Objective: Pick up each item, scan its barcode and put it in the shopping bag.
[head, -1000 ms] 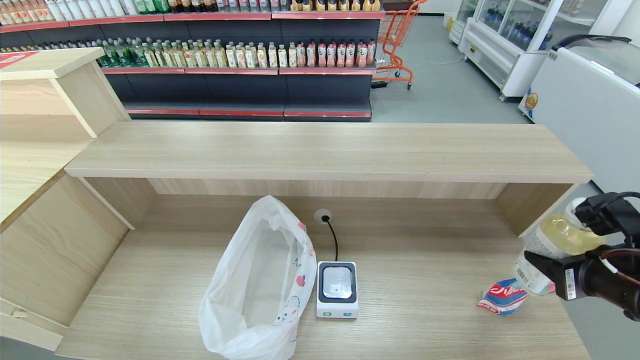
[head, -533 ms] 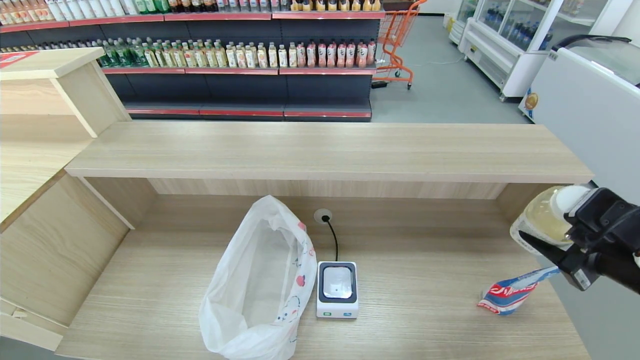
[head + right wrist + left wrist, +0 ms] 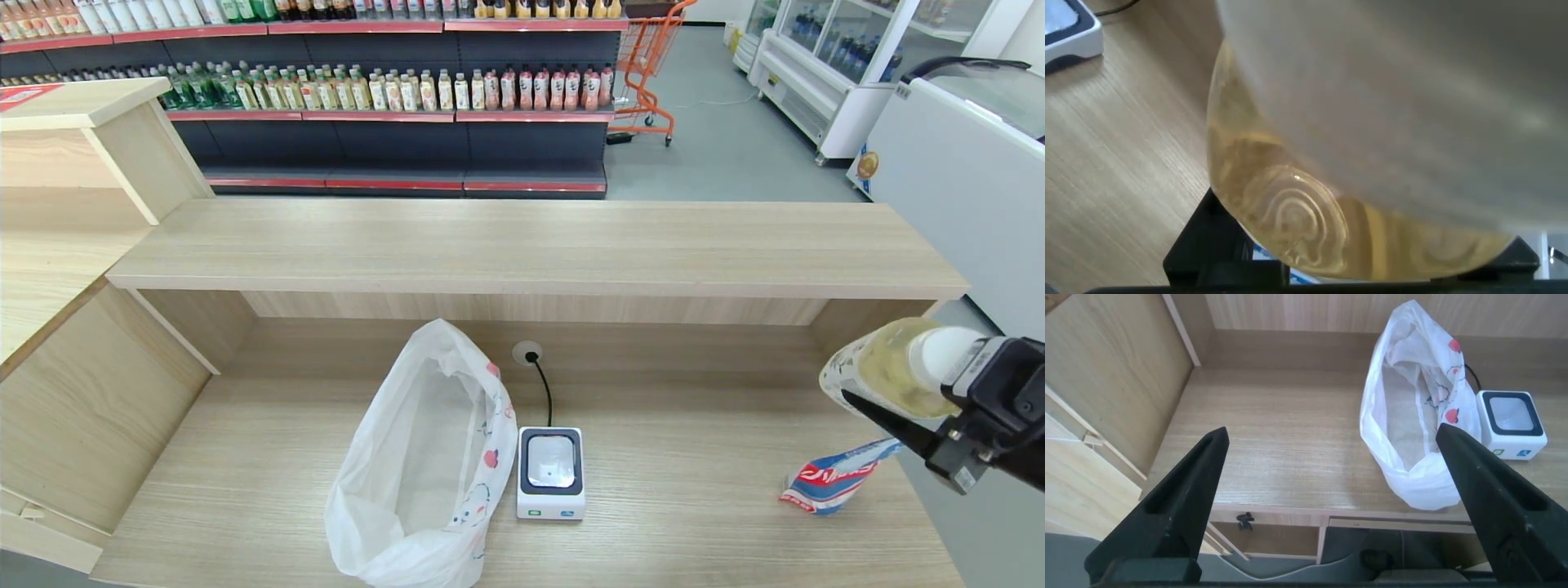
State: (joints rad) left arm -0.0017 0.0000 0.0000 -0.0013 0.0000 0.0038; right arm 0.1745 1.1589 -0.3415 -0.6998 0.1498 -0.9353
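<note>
1. The left gripper (image 3: 1331, 441) hangs over the near left part of the tabletop (image 3: 694, 490), fingers wide apart.
2. An open white bag (image 3: 424, 465) stands left of centre.
3. The scanner (image 3: 550, 472) sits just beside the bag's right side, window up.
4. A red-and-blue packet (image 3: 829, 482) lies near the right edge.
5. The right gripper (image 3: 886, 392) has its fingers clamped on a bottle (image 3: 873, 367) of yellow liquid, tilted in the air above the packet.

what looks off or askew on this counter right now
Nothing is spilled or damaged. The bottle in the right pincer is tipped nearly onto its side, not upright, above the right end of the counter. Beneath it the snack packet lies crumpled by the right edge.
</note>
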